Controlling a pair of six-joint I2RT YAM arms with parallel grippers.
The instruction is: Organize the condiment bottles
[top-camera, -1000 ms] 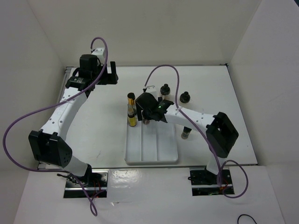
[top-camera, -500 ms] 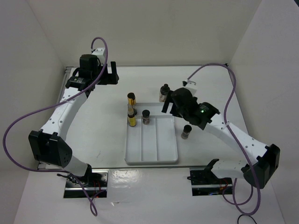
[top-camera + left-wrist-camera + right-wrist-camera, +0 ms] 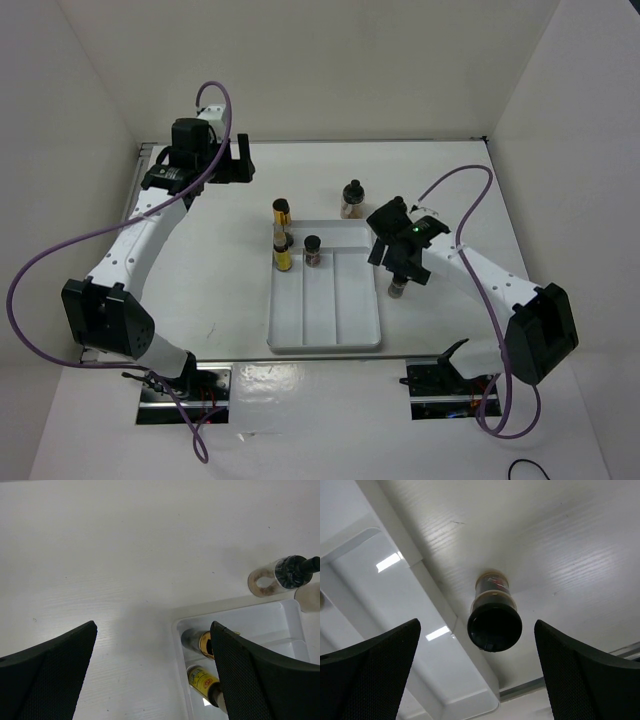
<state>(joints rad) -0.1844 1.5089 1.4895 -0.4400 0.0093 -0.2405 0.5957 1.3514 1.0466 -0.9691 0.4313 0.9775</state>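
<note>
Table [image 3: 200, 260] is topped by a white tray [image 3: 325, 320] at centre. Left claw [image 3: 153, 627] is held spread at 10 o'clock, well apart from the tray, nothing pinched. Right claw [image 3: 477, 624] is held spread over a dark-brown bottle [image 3: 492, 615], untouched, on the table just beside the tray at 3 o'clock. Two slim yellow bottles [image 3: 284, 255] are seated in the tray's left compartment, far end. A second dark-brown bottle [image 3: 313, 250] is seated in the middle one. Clear jar [image 3: 352, 198] is seen on the table at 1 o'clock.
</note>
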